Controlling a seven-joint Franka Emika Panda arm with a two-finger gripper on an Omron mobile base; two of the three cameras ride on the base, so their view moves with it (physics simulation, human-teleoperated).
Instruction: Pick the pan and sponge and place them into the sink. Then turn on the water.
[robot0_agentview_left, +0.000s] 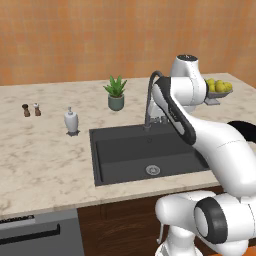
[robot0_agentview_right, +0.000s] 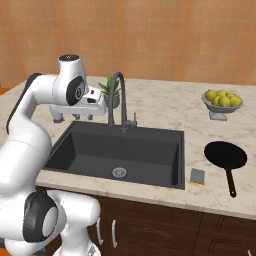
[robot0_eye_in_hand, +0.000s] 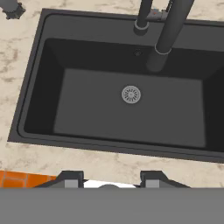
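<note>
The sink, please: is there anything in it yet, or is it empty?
Empty: the sink shows only its bare drain, while the pan and sponge lie on the counter beside it.

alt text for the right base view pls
Empty dark sink set in a beige marble counter, gooseneck faucet behind it. On the counter to its right lie the black pan and the sponge. The white arm reaches over the sink's left side.

Pan (robot0_agentview_right: 225, 154) and sponge (robot0_agentview_right: 197, 176) lie right of sink (robot0_agentview_right: 165, 183).
</note>
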